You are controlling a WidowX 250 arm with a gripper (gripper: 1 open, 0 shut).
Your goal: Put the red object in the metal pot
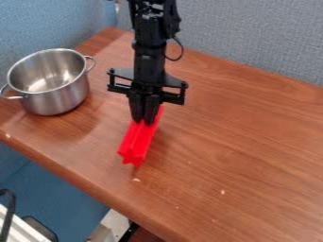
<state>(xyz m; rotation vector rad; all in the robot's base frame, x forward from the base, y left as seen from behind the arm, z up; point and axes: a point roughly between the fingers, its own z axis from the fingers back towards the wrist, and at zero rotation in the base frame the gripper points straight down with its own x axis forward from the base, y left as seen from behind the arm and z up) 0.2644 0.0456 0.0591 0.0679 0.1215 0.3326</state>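
The red object [138, 137] is a long, ridged, bright red bar held nearly level over the wooden table [240, 142]. My gripper [145, 112] is shut on the bar's back part, and its near end sits at or just above the tabletop near the front edge. The metal pot [48, 81] stands empty at the table's left end, well to the left of the gripper and the bar.
The table's front edge runs diagonally close below the bar's near tip. A blue wall rises behind the table, and the floor shows at the lower left.
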